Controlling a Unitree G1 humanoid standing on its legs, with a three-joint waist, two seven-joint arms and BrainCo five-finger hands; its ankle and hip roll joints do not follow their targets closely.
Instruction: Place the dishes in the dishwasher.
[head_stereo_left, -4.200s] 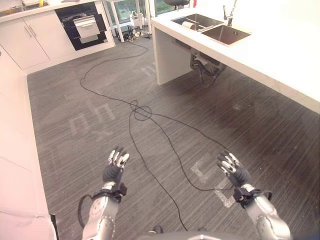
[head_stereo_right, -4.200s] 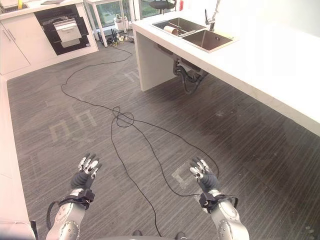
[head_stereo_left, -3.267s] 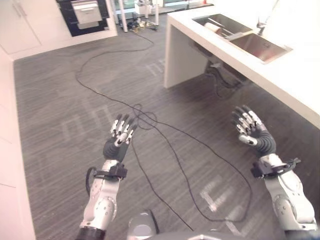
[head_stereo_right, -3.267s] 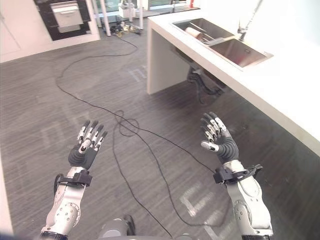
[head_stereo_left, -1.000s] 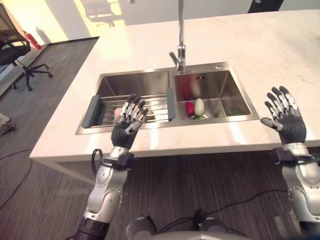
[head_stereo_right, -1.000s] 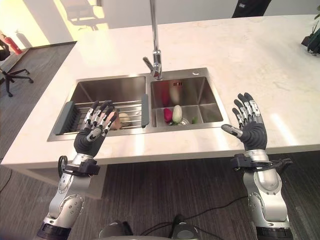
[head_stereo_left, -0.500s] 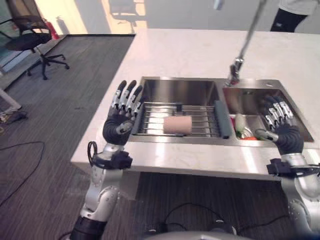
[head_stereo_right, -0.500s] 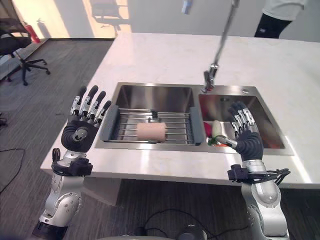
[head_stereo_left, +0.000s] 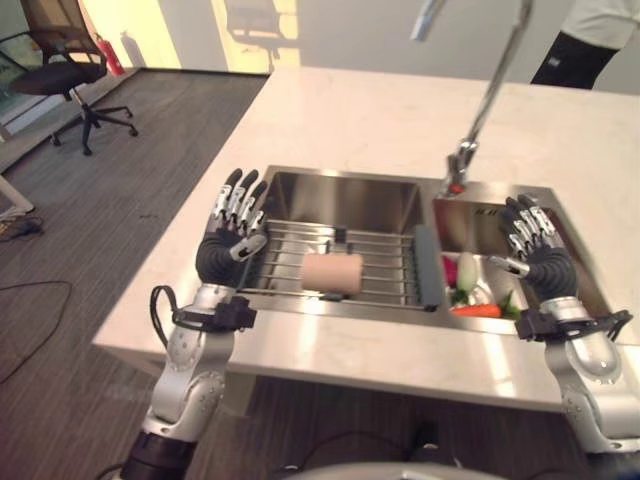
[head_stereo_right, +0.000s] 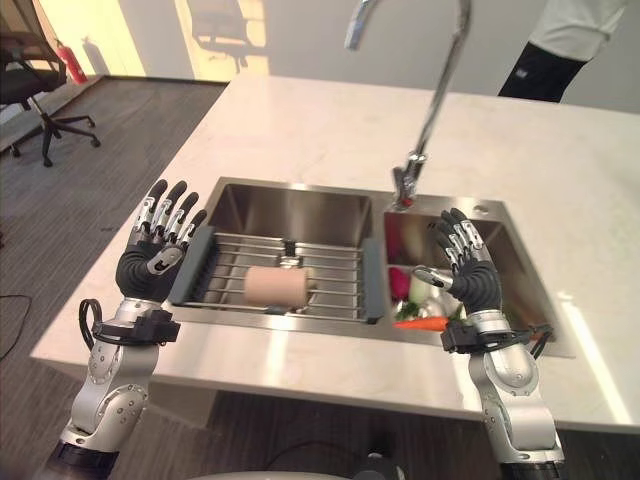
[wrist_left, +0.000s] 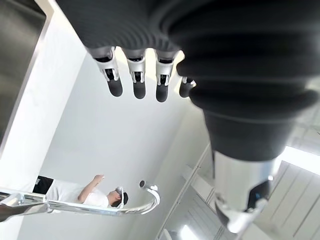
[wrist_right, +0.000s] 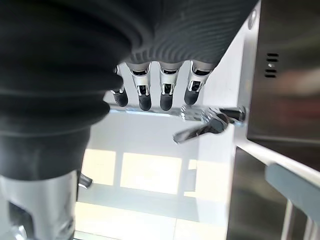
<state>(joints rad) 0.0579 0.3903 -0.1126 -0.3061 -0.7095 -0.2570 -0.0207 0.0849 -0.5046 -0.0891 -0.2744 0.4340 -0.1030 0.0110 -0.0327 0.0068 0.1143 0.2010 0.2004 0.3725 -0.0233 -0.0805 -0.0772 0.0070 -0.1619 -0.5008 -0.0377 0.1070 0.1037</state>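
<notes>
So there's this big pale counter (head_stereo_right: 300, 120) with a double steel sink (head_stereo_right: 300, 205) set into it, tall curved faucet (head_stereo_right: 440, 70) rising between the two basins. Over the left basin sits a wire drying rack (head_stereo_right: 330, 262) with dark grey end pieces, and a pinkish cup (head_stereo_right: 276, 286) is lying on its side on the wires, about the middle of the rack. The right basin has a few veggies at the bottom: a carrot (head_stereo_right: 425, 323), something red (head_stereo_right: 399, 283), something whitish (head_stereo_right: 419, 290) and a bit of green. The left robot hand (head_stereo_right: 150, 262) is held up in front of the counter's near edge, just off the rack's left end, fingers straight and spread, grasping nothing. The right robot hand (head_stereo_right: 473, 272) is raised the same way over the near rim of the right basin, fingers straight and fanned, empty too. Both are apart from the cup. A person (head_stereo_right: 555, 40) stands at the far right side of the counter, and an office chair (head_stereo_right: 30, 70) sits on the floor far left. I can't make out any readable writing.
</notes>
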